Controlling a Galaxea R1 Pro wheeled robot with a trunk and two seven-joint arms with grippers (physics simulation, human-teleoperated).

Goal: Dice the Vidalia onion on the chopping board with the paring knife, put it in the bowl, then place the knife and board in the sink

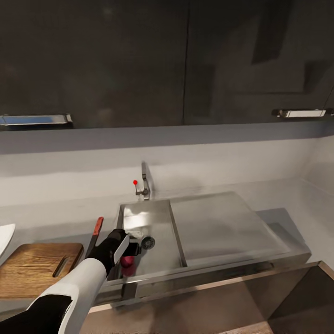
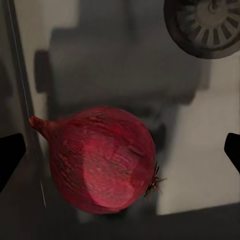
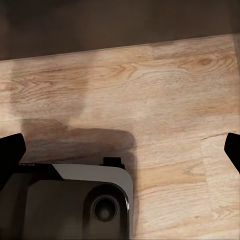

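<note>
Left gripper [image 2: 120, 150] (fingers spread) hangs above Vidalia onion [image 2: 100, 159].

Left gripper [image 1: 126, 254] reaches into the sink [image 1: 160, 218] right over the Vidalia onion [image 1: 127, 268], near the drain [image 1: 148, 242]. Chopping board [image 1: 35, 268] and paring knife [image 1: 94, 234] lie on the countertop [image 1: 55, 218]; bowl [image 1: 4, 239] at left edge.

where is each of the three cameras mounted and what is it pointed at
Head view: on the head, looking down over the sink and countertop; the left arm reaches into the basin.
Left wrist view: near the left gripper, looking down at the Vidalia onion and drain; dark fingertips at the edges.
Right wrist view: facing wooden floor; the robot's base shows.
Shared: onion and drain in head and left wrist views.
</note>
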